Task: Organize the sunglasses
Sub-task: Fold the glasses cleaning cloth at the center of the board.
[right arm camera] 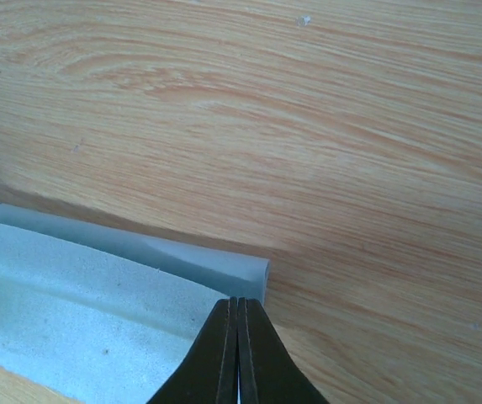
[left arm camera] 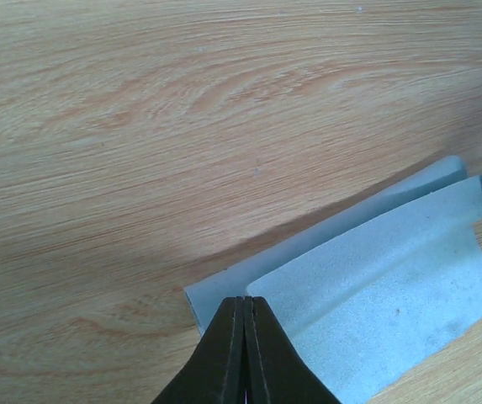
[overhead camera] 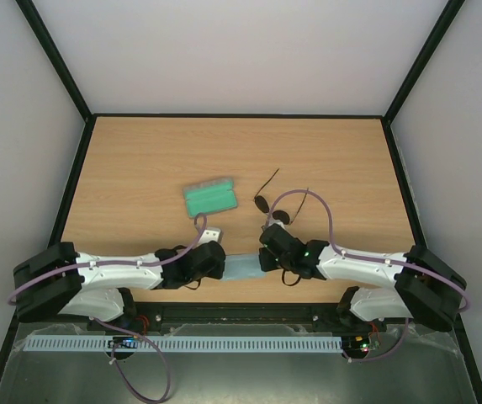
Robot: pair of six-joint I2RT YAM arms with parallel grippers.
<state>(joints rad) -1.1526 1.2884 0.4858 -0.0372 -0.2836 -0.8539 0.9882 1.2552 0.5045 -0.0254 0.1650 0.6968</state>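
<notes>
Jaws shut tight on left gripper (left arm camera: 242,307) and right gripper (right arm camera: 238,305), tips at opposite corners of blue cloth (left arm camera: 375,286). Farther out on table (overhead camera: 140,160): sunglasses (overhead camera: 272,206), green-lined case (overhead camera: 209,197).

A grey case (overhead camera: 209,198) lies open and tilted on the wooden table (overhead camera: 140,151), its green lining facing up. Nearer the front than the case and a little to its right, a light blue cloth (overhead camera: 242,268) rests on the wood, doubled over with a rounded fold along its far side. Further forward of the case, past the table's edge, a white slotted rail (overhead camera: 182,344) runs crosswise.
</notes>
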